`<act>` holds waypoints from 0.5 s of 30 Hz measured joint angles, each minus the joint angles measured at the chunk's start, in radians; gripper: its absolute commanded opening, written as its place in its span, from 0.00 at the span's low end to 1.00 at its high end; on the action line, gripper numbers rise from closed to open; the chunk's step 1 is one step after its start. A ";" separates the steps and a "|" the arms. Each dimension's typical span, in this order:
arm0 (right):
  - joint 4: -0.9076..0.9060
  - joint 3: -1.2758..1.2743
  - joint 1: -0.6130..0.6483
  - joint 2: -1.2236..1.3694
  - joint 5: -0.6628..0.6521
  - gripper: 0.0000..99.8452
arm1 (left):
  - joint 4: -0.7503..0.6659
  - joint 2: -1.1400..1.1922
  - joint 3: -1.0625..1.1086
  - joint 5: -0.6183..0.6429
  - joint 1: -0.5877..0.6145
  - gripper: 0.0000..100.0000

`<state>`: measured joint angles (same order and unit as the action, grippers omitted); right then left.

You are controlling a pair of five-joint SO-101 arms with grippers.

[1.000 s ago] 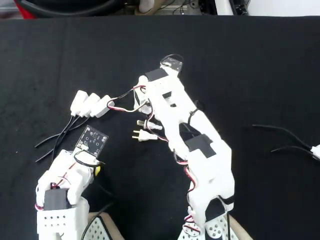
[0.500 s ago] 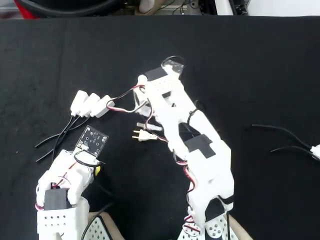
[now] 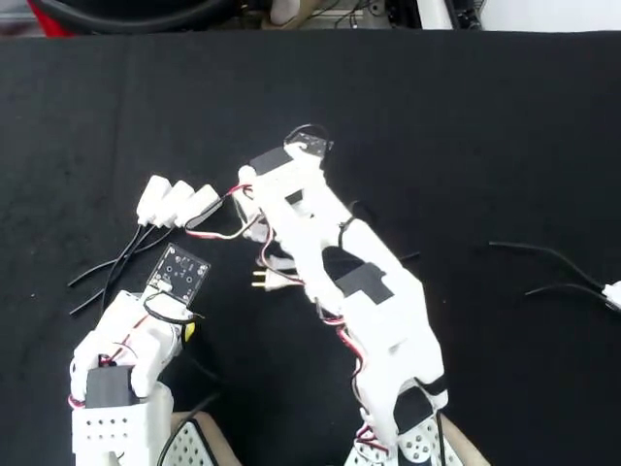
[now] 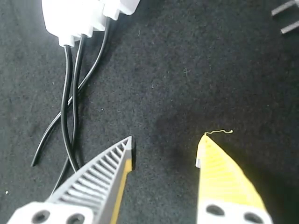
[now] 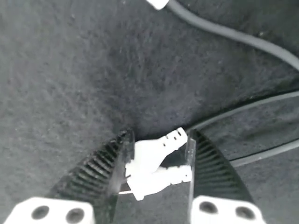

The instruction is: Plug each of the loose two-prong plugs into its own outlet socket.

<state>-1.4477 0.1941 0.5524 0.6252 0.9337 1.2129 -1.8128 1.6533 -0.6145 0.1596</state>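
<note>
- Right wrist view: two white plugs (image 5: 156, 150) are lying between the part-open fingers of the right gripper (image 5: 159, 135). They are lying crossed, so neither is being lined up squarely for a socket.
- High view: the prongs (image 3: 260, 282) are lying under the right arm, on or just over the black table (image 3: 485, 116); which one cannot be told. They are near the row of sockets (image 3: 176, 204) but apart from it.
- Sockets are being left flat, with black cords (image 4: 70, 102) trailing away.
- Left gripper (image 4: 167, 140) is being held wide with nothing in it, just beside the cords, probably to steady a socket.
- Risk: two plugs are between the open fingers at once, so one is likely to be held loosely.
</note>
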 measured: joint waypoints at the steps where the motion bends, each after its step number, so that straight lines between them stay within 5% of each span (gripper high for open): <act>1: -0.003 0.006 0.005 0.005 0.000 0.08 | 0.000 0.000 0.000 0.000 0.000 0.23; 4: -0.006 -0.012 0.006 0.008 -0.014 0.01 | 0.000 0.000 0.000 0.000 0.000 0.23; 15: -0.110 0.069 -0.003 0.029 -0.203 0.01 | 0.000 0.000 0.000 0.000 0.000 0.23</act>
<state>-1.5581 0.2631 0.5493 0.6544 0.7311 1.2129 -1.8128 1.6533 -0.6145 0.1596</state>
